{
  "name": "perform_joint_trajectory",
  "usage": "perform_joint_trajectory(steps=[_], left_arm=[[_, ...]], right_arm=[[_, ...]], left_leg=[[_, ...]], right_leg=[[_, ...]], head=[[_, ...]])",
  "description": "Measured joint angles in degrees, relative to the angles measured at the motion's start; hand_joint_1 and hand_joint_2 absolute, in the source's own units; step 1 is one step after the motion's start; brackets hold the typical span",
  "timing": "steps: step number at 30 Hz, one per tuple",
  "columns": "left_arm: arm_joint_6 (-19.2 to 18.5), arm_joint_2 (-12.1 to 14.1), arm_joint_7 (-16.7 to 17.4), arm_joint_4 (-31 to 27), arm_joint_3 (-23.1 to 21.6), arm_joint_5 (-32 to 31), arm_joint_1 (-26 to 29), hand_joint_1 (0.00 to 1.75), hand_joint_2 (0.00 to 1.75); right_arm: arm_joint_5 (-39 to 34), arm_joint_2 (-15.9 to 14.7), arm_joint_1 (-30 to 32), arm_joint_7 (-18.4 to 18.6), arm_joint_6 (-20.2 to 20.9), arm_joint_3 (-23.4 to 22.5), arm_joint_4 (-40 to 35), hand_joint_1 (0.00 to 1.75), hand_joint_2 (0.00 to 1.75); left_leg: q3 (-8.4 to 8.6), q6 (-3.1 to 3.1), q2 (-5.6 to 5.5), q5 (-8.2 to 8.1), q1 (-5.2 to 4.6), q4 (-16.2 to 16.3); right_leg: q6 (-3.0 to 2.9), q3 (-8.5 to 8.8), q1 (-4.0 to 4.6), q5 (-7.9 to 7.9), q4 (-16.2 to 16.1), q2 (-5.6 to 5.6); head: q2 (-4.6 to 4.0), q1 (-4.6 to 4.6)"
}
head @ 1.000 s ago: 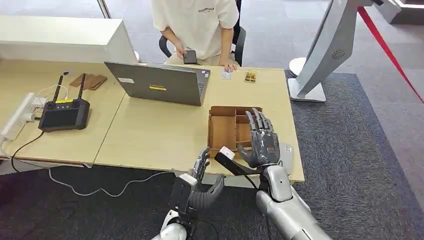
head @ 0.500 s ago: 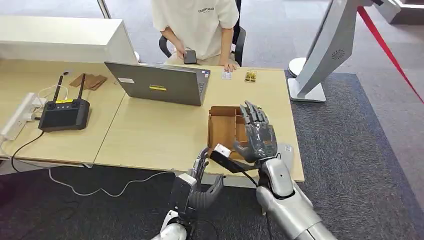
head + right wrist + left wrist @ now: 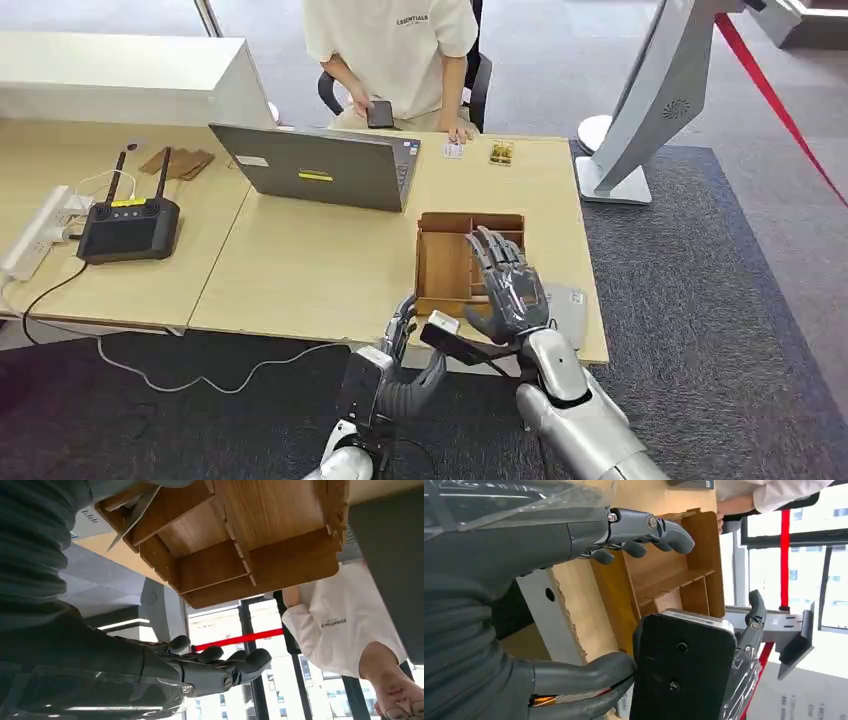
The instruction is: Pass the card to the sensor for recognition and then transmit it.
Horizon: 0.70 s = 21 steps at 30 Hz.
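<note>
Pale wooden desk (image 3: 300, 270), head view: a brown wooden compartment tray (image 3: 445, 260) sits at its near right, a flat grey sensor pad (image 3: 572, 300) just right of it. The right hand (image 3: 505, 290) hovers over the tray's near right cells, spread and empty. The left hand (image 3: 405, 370) hangs off the near edge, farther away.

Left wrist view: its fingers are apart, holding nothing.

Right wrist view: a thin pale sheet, probably the card (image 3: 134, 516), leans slanted in a tray cell beside the right hand.
</note>
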Motion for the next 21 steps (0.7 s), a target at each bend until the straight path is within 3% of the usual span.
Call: perform_joint_trajectory(steps=[21], left_arm=[[-0.8, 0.0, 0.1, 0.2, -0.3, 0.6, -0.1, 0.0, 1.75]], right_arm=[[2.1, -0.7, -1.8, 2.6, -2.6, 0.7, 6.4, 0.0, 1.75]], left_leg=[[0.01, 0.0, 0.0, 0.0, 0.0, 0.0]], right_leg=[[0.0, 0.0, 0.0, 0.0, 0.0, 0.0]], head=[[0.0, 0.0]])
